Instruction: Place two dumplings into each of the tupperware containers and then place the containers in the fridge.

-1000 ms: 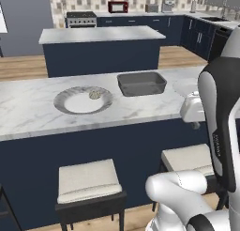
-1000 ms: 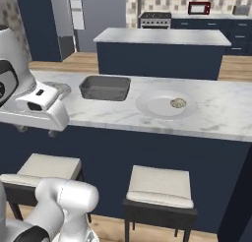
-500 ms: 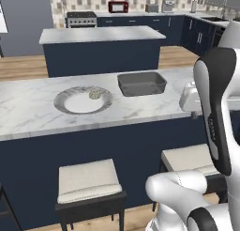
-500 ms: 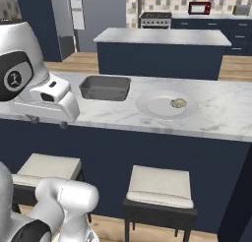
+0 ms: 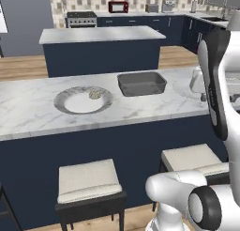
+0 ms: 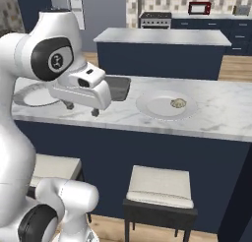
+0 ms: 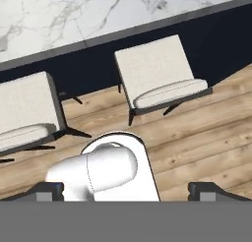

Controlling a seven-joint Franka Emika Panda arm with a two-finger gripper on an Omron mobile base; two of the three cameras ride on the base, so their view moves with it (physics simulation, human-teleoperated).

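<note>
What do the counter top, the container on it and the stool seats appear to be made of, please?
Counter top: polished marble, judging by grey veining on white. Tupperware container: grey, seemingly matte plastic, though the look leaves it open. Stool seats: soft pale fabric cushions with rounded edges on dark frames.

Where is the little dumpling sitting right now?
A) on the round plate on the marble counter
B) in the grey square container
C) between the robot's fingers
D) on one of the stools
A: the dumpling lies on the round plate, to the left of the square container in the left base view.
</note>
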